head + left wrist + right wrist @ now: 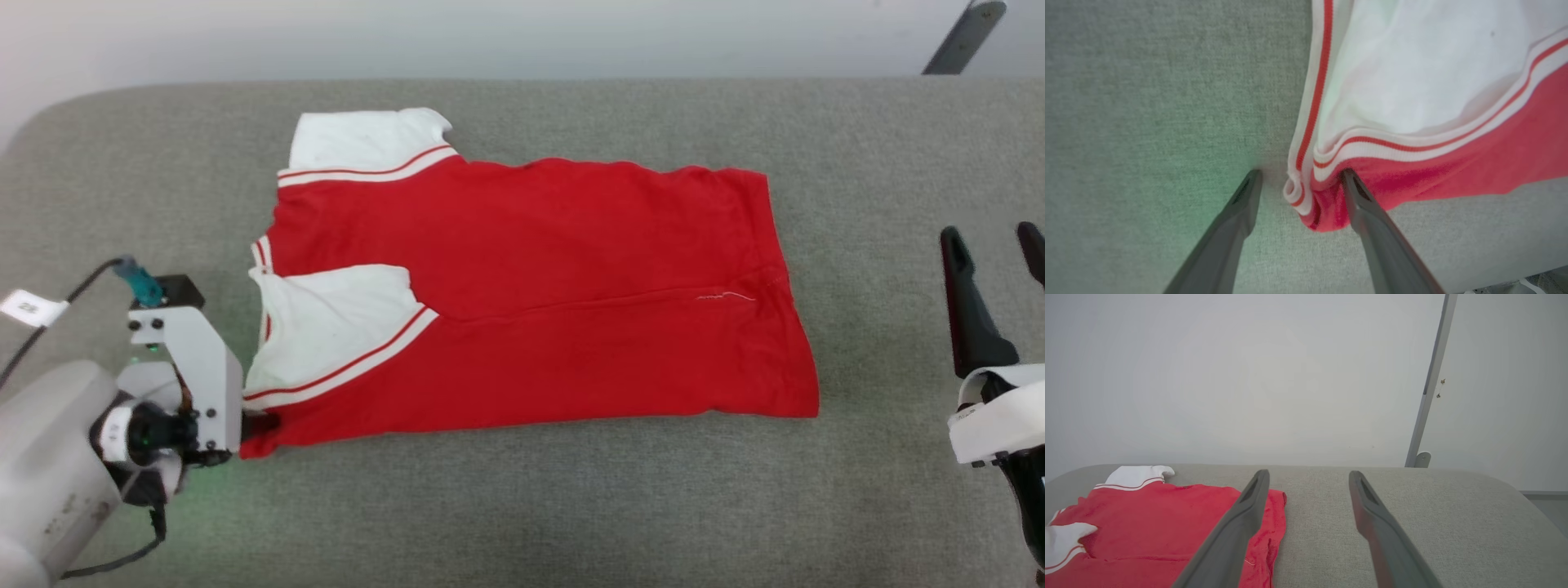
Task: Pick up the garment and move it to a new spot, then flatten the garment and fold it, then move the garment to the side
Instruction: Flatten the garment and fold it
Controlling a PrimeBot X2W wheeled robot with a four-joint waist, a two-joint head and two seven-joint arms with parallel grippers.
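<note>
left fingers [1237, 220]: you had them wide, empty, astride the shirt [571, 286] near-left corner, likely for gripping.
right fingers [1241, 522]: wide, empty.

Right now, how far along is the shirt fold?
Done: the garment lies flat on the grey pad, folded lengthwise, one sleeve on top. In hand: the left gripper stands open astride its near shoulder corner, gripping nothing; the right gripper is open, apart from it on the right. Left: likely a crosswise fold, then the move aside.
</note>
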